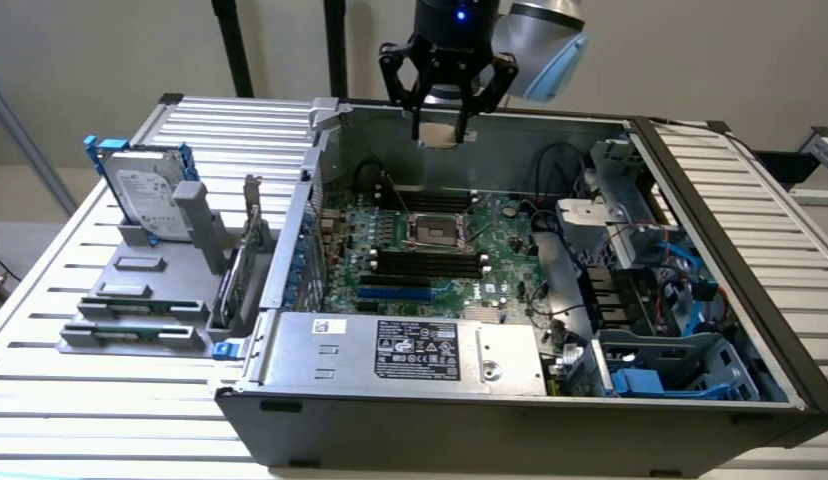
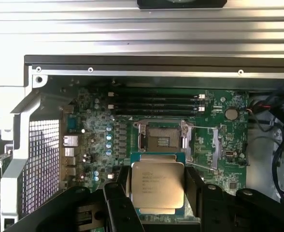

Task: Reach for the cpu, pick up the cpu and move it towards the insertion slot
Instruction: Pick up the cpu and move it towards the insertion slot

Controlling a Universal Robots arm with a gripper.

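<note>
Firmly clamped, jaws either side, on the small flat square cpu (image 2: 157,186) with its silvery-grey metal top; held by the black gripper (image 2: 157,194) aloft over the open grey metal computer case (image 1: 387,420), well apart from the shiny-framed, dark-centred square insertion slot (image 2: 162,140) on the green motherboard (image 2: 229,145).

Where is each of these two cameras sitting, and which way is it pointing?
Exterior view: off the arm, high up, looking down slantwise into the open case; shows the arm's end and gripper.
Wrist view: on the wrist, looking down past the fingers at the motherboard.
Both show the cpu held in the gripper, and the slot.
</note>
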